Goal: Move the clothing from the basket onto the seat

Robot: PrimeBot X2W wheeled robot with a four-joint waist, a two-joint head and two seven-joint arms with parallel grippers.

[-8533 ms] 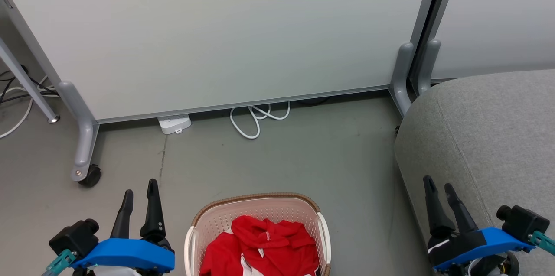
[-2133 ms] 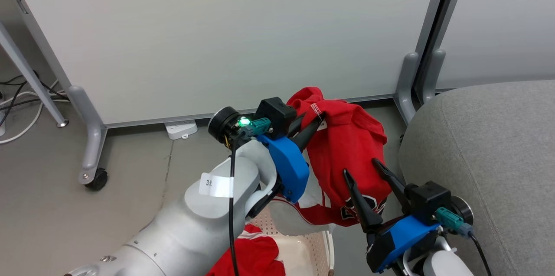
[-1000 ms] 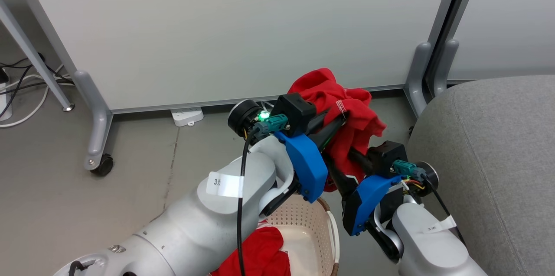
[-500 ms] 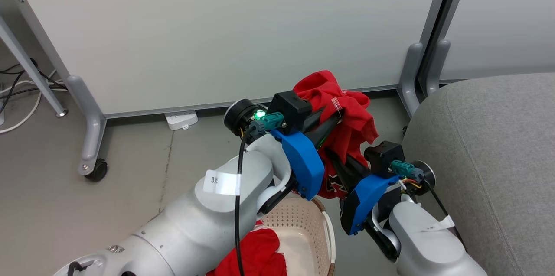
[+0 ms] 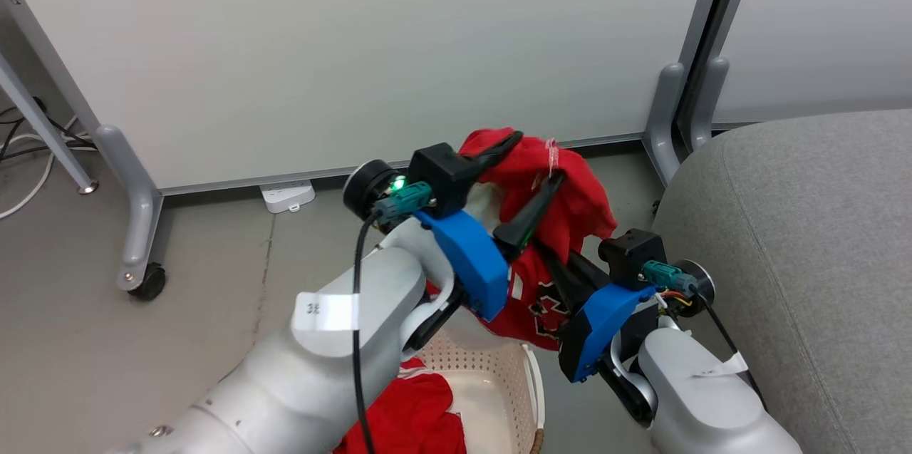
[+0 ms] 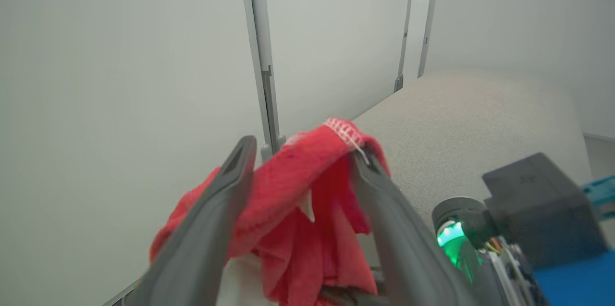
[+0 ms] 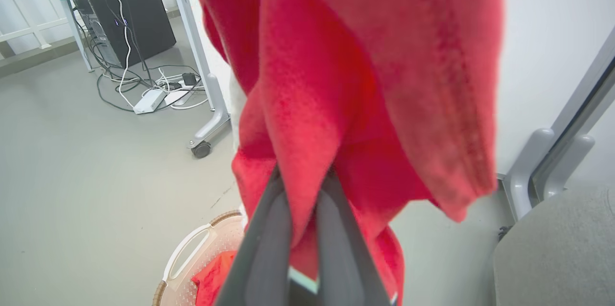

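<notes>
Sitting just right of the basket (image 5: 467,361), the grey seat (image 5: 805,240) spreads wide. Inside the basket lies one red garment (image 5: 413,418). Above the basket hangs the other, printed red garment (image 5: 581,197), pinched in the closed right hand (image 7: 302,181) and draped over the left hand (image 5: 539,155), its fingers wide open.

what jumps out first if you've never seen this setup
A bright red garment hangs in mid-air above the basket, beside the grey sofa. The right gripper is pinched shut on it, while the left gripper stands open with cloth draped between its fingers. More red clothing lies in the basket.
</notes>
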